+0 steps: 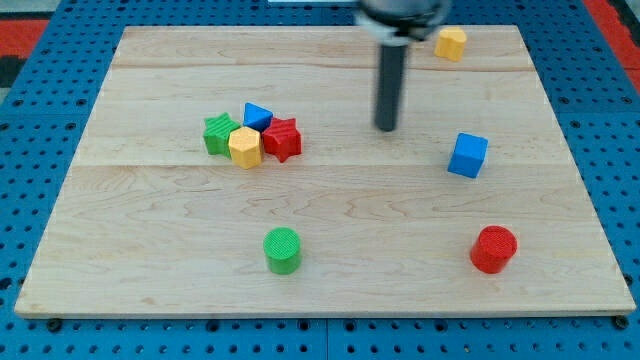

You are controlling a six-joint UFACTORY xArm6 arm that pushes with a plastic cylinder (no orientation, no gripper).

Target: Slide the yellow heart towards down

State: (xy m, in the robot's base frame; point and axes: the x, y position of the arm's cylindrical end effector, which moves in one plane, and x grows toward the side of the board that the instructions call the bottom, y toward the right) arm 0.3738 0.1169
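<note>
Near the view's top right edge of the wooden board (150, 250) we see the yellow heart (450, 43). My tip (386, 128) sits below and left of it, apart, touching no block; it is a bare rod, no fingers to open. The blue cube (467, 155) lies right of the tip.

My tip (386, 128) is the blunt lower end of a straight, dark grey rod, round in section and the same width all the way down. A faint lighter sheen runs along its length. At the top centre of the frame the rod joins a wider, light grey, rounded mount, blurred and cut off by the frame's edge. No cables, screws or markings can be made out.
</note>
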